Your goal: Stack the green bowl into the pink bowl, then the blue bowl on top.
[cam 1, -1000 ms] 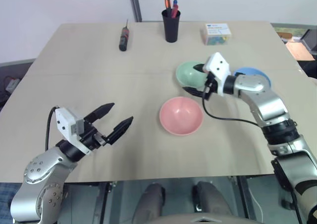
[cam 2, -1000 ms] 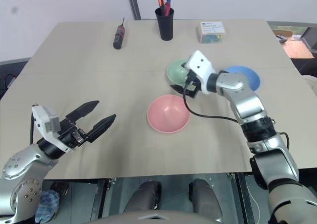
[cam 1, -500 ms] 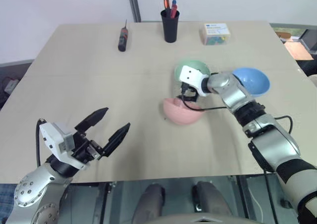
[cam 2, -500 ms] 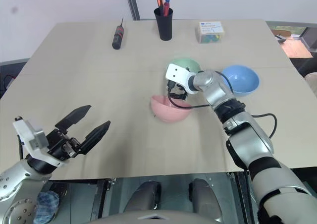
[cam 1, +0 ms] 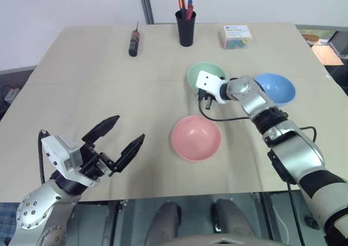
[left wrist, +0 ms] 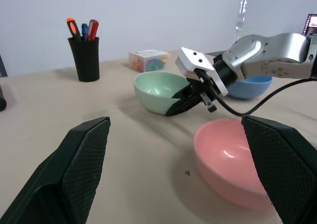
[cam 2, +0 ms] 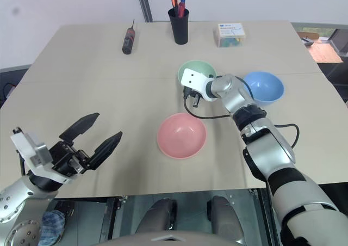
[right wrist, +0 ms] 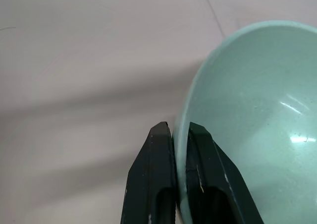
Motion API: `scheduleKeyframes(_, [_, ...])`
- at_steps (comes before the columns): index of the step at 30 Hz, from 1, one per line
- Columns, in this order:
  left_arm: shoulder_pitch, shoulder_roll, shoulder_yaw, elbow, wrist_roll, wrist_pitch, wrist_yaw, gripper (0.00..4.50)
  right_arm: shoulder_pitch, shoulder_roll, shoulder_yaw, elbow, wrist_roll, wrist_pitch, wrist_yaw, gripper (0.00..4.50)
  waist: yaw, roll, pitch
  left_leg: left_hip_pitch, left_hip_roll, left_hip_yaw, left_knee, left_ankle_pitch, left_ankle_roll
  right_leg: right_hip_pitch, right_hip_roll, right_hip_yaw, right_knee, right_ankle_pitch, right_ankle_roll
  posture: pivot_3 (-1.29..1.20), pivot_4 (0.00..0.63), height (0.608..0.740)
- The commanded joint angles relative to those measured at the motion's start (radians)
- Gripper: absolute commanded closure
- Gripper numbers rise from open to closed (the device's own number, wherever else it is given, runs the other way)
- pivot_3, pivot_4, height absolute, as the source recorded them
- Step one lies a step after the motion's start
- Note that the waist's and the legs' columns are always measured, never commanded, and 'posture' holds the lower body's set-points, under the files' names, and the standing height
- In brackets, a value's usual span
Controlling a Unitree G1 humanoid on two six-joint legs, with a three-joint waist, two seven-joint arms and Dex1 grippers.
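Note:
The green bowl (cam 1: 205, 72) sits upright behind the table's middle. My right gripper (right wrist: 173, 128) is shut on its near rim, one finger inside the wall and one outside; the same grip shows in the left wrist view, on the green bowl (left wrist: 156, 89). In front of it the pink bowl (cam 1: 196, 138) rests upright and empty. The blue bowl (cam 1: 277, 89) stands to the right of the green one, behind my right forearm. Near the front left edge my left gripper (cam 1: 129, 128) hovers open with nothing between its fingers.
At the back of the table (cam 1: 81, 88) are a black cup of pens (cam 1: 186, 27), a dark screwdriver (cam 1: 133, 42) to its left and a small clear box (cam 1: 237, 37) to its right. A cable hangs from my right wrist over the table beside the pink bowl.
My right gripper went from open beside the green bowl to shut on its near rim. The pink bowl looked tipped half a second ago and now sits level. My left gripper drew back slightly.

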Motion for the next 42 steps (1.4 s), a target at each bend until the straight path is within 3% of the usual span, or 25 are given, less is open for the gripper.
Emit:
scheduleKeyframes(1, [-0.011,0.019,-0.005,0.001,-0.002,-0.021,-0.015,0.0,0.005,-0.022,-0.032,-0.09,0.003,-0.039,0.008,4.47,0.0,0.0,0.0,0.0,0.0,0.0,0.0,0.0,0.0,0.0,0.0,0.0,0.0,0.0,0.0,0.0,0.15,0.74])
scheduleKeyframes(10, [-0.085,0.061,-0.028,0.075,-0.005,-0.022,-0.063,0.0,0.193,-0.178,-0.098,-0.652,0.182,0.046,0.278,4.47,0.001,0.001,0.0,-0.003,0.0,-0.001,0.0,0.0,0.001,-0.003,-0.002,0.001,0.0,0.0,0.0,0.0,0.15,0.74])
scheduleKeyframes(21, [-0.202,0.106,-0.084,0.178,0.003,-0.02,-0.136,0.0,0.431,-0.402,-0.154,-1.281,0.473,0.266,0.465,4.47,0.002,0.001,0.001,-0.003,0.0,-0.003,0.0,-0.002,0.004,-0.002,-0.003,0.0,-0.001,0.0,0.0,0.0,0.15,0.74])
scheduleKeyframes(32, [-0.295,0.129,-0.133,0.261,0.01,-0.014,-0.205,0.0,0.513,-0.482,-0.106,-1.435,0.487,0.288,0.457,4.47,0.006,0.0,0.002,-0.001,0.0,-0.005,0.001,-0.002,0.004,0.001,-0.002,-0.003,-0.001,0.0,0.0,0.0,0.15,0.74])
scheduleKeyframes(34, [-0.308,0.132,-0.139,0.271,0.011,-0.013,-0.213,0.0,0.52,-0.484,-0.104,-1.444,0.486,0.29,0.448,3.76,0.007,0.0,0.002,-0.001,0.0,-0.005,0.001,-0.002,0.004,0.001,-0.002,-0.003,-0.001,0.0,0.0,0.0,0.15,0.74])
scheduleKeyframes(35, [-0.311,0.132,-0.141,0.274,0.011,-0.013,-0.215,0.0,0.522,-0.486,-0.104,-1.445,0.486,0.289,0.446,3.64,0.007,0.0,0.002,-0.001,0.0,-0.005,0.001,-0.002,0.004,0.001,-0.002,-0.003,-0.001,0.0,0.0,0.0,0.15,0.74])
scheduleKeyframes(37, [-0.316,0.134,-0.145,0.279,0.012,-0.012,-0.22,0.0,0.525,-0.483,-0.105,-1.448,0.483,0.289,0.433,2.9,0.006,0.0,0.002,-0.001,0.0,-0.005,0.001,-0.002,0.004,0.001,-0.002,-0.003,-0.001,0.0,0.0,0.0,0.15,0.74])
scheduleKeyframes(38, [-0.319,0.134,-0.147,0.281,0.013,-0.011,-0.222,0.0,0.527,-0.483,-0.106,-1.451,0.485,0.292,0.428,2.27,0.006,0.0,0.002,-0.001,0.0,-0.005,0.001,-0.002,0.004,0.001,-0.003,-0.003,-0.001,0.0,0.0,0.0,0.15,0.74])
scheduleKeyframes(42, [-0.324,0.135,-0.152,0.287,0.017,-0.01,-0.233,0.0,0.537,-0.484,-0.119,-1.459,0.496,0.304,0.406,1.01,0.007,0.0,0.002,-0.001,0.0,-0.005,0.001,-0.002,0.004,0.001,-0.003,-0.003,-0.001,0.0,0.0,0.0,0.15,0.74])
